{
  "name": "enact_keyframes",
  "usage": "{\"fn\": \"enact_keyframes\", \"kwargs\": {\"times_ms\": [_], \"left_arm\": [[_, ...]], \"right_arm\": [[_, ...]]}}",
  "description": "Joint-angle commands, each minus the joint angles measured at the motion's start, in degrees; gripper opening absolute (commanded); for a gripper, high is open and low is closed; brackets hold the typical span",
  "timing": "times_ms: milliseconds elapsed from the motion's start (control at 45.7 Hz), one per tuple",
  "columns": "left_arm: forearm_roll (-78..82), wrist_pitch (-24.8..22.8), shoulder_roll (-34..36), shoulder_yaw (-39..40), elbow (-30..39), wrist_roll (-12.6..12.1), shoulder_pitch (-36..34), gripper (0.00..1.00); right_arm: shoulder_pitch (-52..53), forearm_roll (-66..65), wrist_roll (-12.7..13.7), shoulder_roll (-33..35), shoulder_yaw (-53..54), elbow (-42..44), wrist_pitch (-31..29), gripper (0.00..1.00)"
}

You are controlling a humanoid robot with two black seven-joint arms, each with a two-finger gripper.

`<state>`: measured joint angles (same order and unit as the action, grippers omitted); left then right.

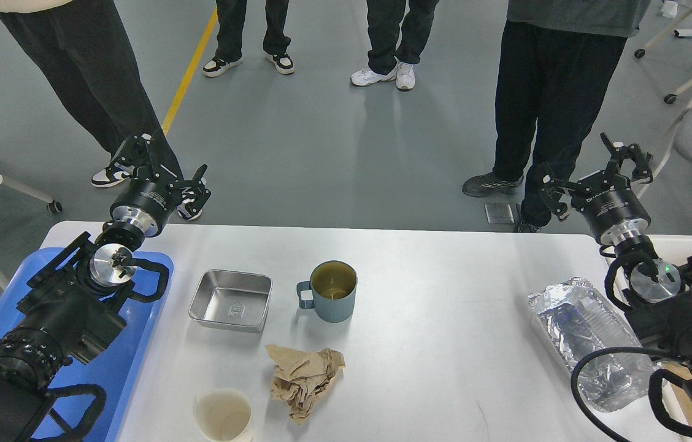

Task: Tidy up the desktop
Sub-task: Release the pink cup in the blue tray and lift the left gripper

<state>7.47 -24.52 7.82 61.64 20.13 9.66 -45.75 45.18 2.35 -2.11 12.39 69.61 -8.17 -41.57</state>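
- Nearest, at the front edge of the large white rectangular tabletop (444, 319), stands a small white paper cup (224, 416), upright and cut off by the view's lower border.
- Just beside it to the right lies a crumpled brown paper napkin (303, 380).
- Along the tabletop's right edge lies a shallow rectangular container wrapped in crinkled silver foil, partly behind the right arm.
- Over the left edge sits a flat blue plastic tray (137, 331), with the left arm above it.
- Toward the middle rests a shallow rectangular steel dish (230, 301), and right of it a grey-blue mug (330, 291), upright, handle facing the dish.
- Past the far left corner hangs the left end effector (168, 169), fingers spread, holding nothing.
- Past the far right corner the right end effector (597, 169) is likewise spread and empty.
- Beyond, several people's legs (542, 110) stand on the grey floor (321, 141).
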Motion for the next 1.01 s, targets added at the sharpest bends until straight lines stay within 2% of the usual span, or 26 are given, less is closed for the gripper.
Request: {"fn": "enact_keyframes", "kwargs": {"times_ms": [0,131,372,437,569,656,766,787,809,831,897,984], "left_arm": [[0.00,0.00,0.00,-0.03,0.00,0.35,0.14,0.97],[-0.09,-0.80,0.61,-0.03,0.00,-0.44,-0.21,0.97],[0.61,2.45,2.63,0.06,-0.79,0.18,-0.48,0.97],[0.79,2.11,2.99,-0.38,-0.61,0.09,-0.04,0.97],[1.14,-0.44,3.60,-7.05,2.10,-1.40,-0.13,0.97],[1.14,2.97,8.59,-11.45,10.44,-4.03,1.10,0.97],[1.14,8.51,18.26,-16.46,27.47,-8.43,5.84,0.97],[1.14,9.57,20.11,-17.25,31.77,-8.78,6.46,0.97],[1.23,11.75,23.78,-17.87,39.39,-9.31,8.29,0.97],[1.23,12.90,26.08,-18.05,43.12,-9.49,9.44,0.97],[1.32,14.67,32.15,-18.92,52.35,-10.19,12.00,0.97],[1.32,14.67,41.63,-21.03,61.85,-10.81,13.84,0.97]], "right_arm": [[0.00,-0.06,0.00,0.00,0.00,0.00,-0.01,1.00],[0.09,0.02,0.00,0.00,0.00,0.00,-0.01,1.00],[-0.26,-0.06,0.00,0.00,0.00,-0.09,-0.09,1.00],[-0.26,-0.06,0.00,0.00,0.00,-0.09,-0.09,1.00],[-0.18,-0.06,0.00,-1.23,-0.09,-0.09,-0.01,1.00],[-0.09,-0.15,0.00,-1.58,-0.18,-0.09,-0.09,1.00],[0.09,-0.24,0.00,-1.67,-0.18,-0.09,-0.09,1.00],[0.09,-0.24,0.00,-1.67,-0.18,-0.18,-0.01,1.00],[0.09,-0.24,0.00,-1.67,-0.18,-0.18,-0.01,1.00],[0.17,-0.24,0.00,-1.76,-0.18,-0.18,-0.01,1.00],[0.18,-0.32,0.00,-2.37,-0.27,-0.18,-0.01,1.00],[0.18,-0.33,0.00,-2.81,-0.27,-0.18,-0.01,1.00]]}}
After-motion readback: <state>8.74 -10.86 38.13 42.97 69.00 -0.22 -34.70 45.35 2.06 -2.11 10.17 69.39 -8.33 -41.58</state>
